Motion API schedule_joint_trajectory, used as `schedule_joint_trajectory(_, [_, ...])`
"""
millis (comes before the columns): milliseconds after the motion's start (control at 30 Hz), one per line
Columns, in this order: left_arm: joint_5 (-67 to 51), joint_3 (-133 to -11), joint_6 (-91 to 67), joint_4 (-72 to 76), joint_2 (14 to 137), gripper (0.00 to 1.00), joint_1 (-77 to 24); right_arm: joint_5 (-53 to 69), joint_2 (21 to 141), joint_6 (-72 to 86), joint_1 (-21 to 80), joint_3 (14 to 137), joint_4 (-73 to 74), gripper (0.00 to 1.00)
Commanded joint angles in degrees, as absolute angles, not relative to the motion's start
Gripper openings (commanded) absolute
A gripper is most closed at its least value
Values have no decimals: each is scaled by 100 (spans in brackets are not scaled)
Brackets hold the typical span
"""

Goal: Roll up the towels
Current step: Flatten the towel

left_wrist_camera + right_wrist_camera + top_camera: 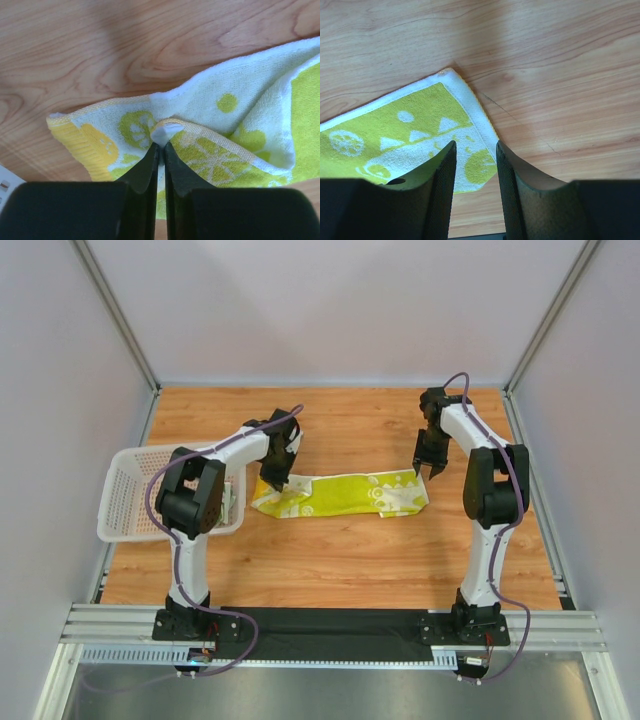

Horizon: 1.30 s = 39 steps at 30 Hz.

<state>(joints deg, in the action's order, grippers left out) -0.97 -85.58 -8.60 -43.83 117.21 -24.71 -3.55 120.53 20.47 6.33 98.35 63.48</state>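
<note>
From above, the lime-yellow towel [345, 495] lies spread long on the desk [350, 560] between my two claws. No roll is begun, so I judge nearly all the work is left. The other towel I cannot make out, because my left arm covers part of the white basket [125, 455].

At my left wrist, the left claw [161, 146] is closed and pinches a fold of the towel's edge.

At my right wrist, the right claw [475, 147] hovers narrowly parted over the far corner, holding nothing. Whether it touches the cloth, I cannot tell.
</note>
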Motion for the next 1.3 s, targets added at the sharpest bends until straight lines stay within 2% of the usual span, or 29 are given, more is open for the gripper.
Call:
schedule_joint_trajectory(0, [-26, -8517, -817, -4350, 11610, 9, -2461, -422, 11856, 1960, 633, 9984, 6363, 39])
schedule_joint_trajectory(100, [-9, -8569, -852, -4421, 11549, 6, -2461, -483, 11839, 1978, 642, 10002, 6398, 39])
schedule_joint_trajectory(167, [165, -8622, -870, -4491, 11470, 10, -2461, -501, 11813, 1986, 642, 9993, 6399, 39])
schedule_joint_trajectory(200, [202, -8639, -879, -4509, 11435, 16, -2461, -492, 11795, 1995, 642, 9950, 6398, 39])
schedule_joint_trajectory(500, [431, -8499, -993, -4605, 11215, 26, -2470, -422, 11628, 2013, 642, 9703, 6311, 40])
schedule_joint_trajectory(667, [431, -8341, -1037, -4535, 11162, 27, -2496, -413, 11558, 2013, 642, 9651, 6302, 40])
schedule_joint_trajectory(833, [343, -8253, -1046, -4465, 11145, 13, -2522, -378, 11540, 2021, 642, 9615, 6284, 40])
schedule_joint_trajectory(933, [246, -8200, -1028, -4421, 11127, 0, -2531, -352, 11531, 2013, 642, 9615, 6284, 40])
schedule_joint_trajectory(1267, [114, -8235, -1037, -4491, 10591, 0, -2531, 95, 11373, 2127, 677, 9239, 6249, 40])
